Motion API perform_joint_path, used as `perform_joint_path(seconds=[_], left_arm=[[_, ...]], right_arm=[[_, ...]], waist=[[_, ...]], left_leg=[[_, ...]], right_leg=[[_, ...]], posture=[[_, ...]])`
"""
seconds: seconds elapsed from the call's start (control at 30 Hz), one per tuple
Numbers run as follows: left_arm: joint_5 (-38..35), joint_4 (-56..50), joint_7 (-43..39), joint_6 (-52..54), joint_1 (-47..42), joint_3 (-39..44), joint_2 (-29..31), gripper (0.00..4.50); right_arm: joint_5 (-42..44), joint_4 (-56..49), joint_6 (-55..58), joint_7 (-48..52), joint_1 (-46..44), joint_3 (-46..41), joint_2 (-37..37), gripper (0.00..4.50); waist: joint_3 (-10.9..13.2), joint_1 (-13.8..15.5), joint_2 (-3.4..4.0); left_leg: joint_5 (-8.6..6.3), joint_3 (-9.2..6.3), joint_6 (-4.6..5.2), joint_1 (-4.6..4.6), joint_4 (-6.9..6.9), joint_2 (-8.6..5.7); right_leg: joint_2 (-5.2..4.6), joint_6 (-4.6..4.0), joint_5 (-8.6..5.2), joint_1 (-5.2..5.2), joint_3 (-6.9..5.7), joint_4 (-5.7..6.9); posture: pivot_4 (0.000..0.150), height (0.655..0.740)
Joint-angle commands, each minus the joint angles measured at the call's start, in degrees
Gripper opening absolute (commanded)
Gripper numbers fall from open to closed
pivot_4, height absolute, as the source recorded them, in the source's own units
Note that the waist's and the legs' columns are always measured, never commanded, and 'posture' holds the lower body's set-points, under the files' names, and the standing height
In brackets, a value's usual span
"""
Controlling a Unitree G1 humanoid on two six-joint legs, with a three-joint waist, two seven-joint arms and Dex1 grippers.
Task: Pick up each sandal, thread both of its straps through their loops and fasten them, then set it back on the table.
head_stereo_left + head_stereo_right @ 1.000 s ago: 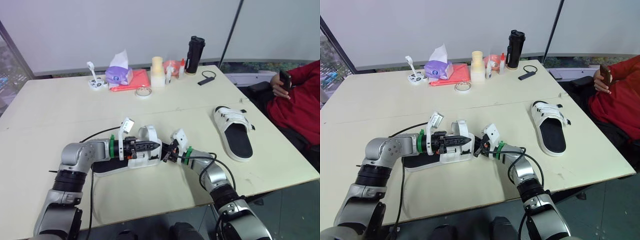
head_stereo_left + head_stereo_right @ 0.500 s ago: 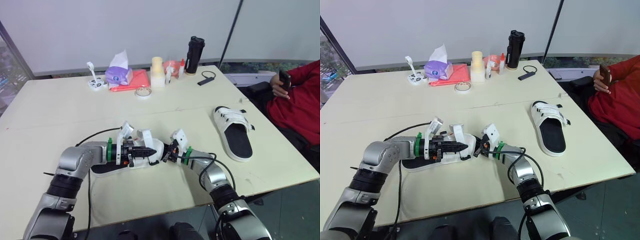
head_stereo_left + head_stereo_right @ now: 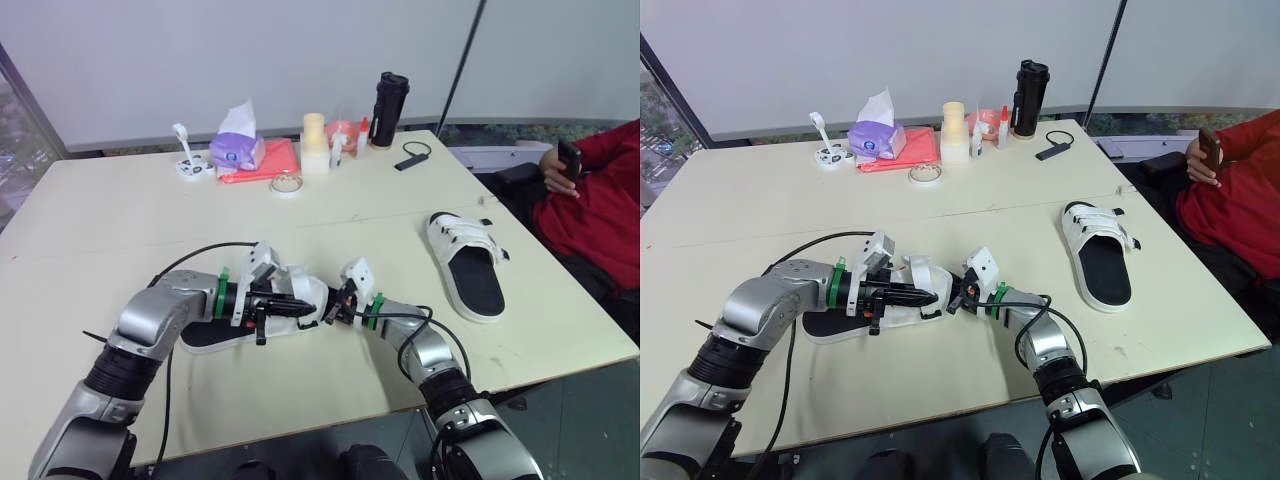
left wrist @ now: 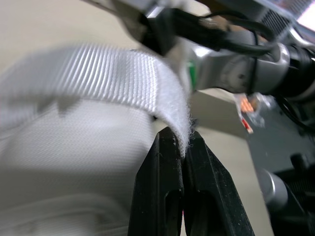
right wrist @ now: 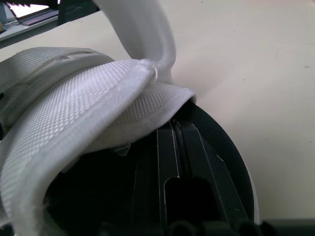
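The near sandal, black-soled with white straps, lies on the table between my two grippers. My left gripper is shut on the edge of a white woven strap, held low over the sandal's white upper. From the other side, my right gripper is shut on the sandal's end, its fingers lying under the white upper against the black sole. A second sandal rests flat on the table to the right, its straps lying across it.
Along the table's far side stand a purple tissue box, a red cloth, a tape roll, a cream cup and a black bottle. A person in red sits at the right edge holding a phone.
My left gripper has stayed at about the same height over the sandal, and its wrist has rolled. The right gripper has stayed in place.
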Motion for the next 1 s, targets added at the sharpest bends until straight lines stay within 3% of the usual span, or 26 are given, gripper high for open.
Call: perform_joint_path(seconds=[0.03,0.27,0.63,0.83,0.93,1.0], left_arm=[[1.9,-1.5,-0.7,-1.7,-0.5,-1.4,0.5,0.03],[10.7,2.1,-3.0,-11.3,-0.9,-6.0,2.7,0.03],[11.9,0.2,-8.0,-13.6,-0.1,-7.1,4.7,0.03],[12.6,2.0,-6.4,-14.8,0.8,-6.2,4.2,0.03],[8.3,0.4,-5.5,-10.2,1.0,-2.8,3.6,0.93],[7.0,-1.0,-3.6,-9.1,2.1,-0.5,3.3,1.87]], right_arm=[[-2.8,7.1,4.2,-2.6,3.1,0.5,-0.4,0.0],[-2.9,7.1,4.2,-2.7,3.1,0.6,-0.2,0.0],[-2.9,7.2,4.2,-2.8,3.1,0.6,-0.2,0.0],[-2.9,7.4,4.1,-2.8,3.0,0.6,-0.1,0.0],[-2.9,7.4,4.2,-2.8,3.1,0.6,-0.1,0.0],[-2.9,7.1,4.3,-2.6,3.4,0.7,-0.2,0.0]], waist=[[0.0,0.0,0.0],[0.0,0.0,0.01],[0.0,-0.2,0.01],[0.0,-0.2,0.01],[0.0,-0.2,0.03],[0.0,-0.2,0.02]], left_leg=[[0.0,0.0,0.0,0.0,0.0,0.0],[0.0,0.02,0.0,0.02,0.0,0.0],[0.0,0.02,0.02,0.01,-0.02,0.07],[-0.01,0.01,0.03,0.03,-0.05,0.1],[-0.01,0.01,0.03,0.03,-0.05,0.11],[-0.01,0.0,0.03,0.01,-0.04,0.11]], right_leg=[[0.0,0.0,0.0,0.0,0.0,0.0],[0.0,-0.02,-0.01,0.0,0.01,0.0],[0.07,-0.06,-0.03,-0.04,0.06,0.01],[0.11,-0.1,-0.05,-0.05,0.06,0.03],[0.12,-0.1,-0.05,-0.05,0.06,0.03],[0.13,-0.1,-0.05,-0.06,0.05,0.04]], posture=[[0.15,0.74],[0.15,0.74],[0.15,0.74],[0.15,0.74],[0.15,0.74],[0.15,0.74]])
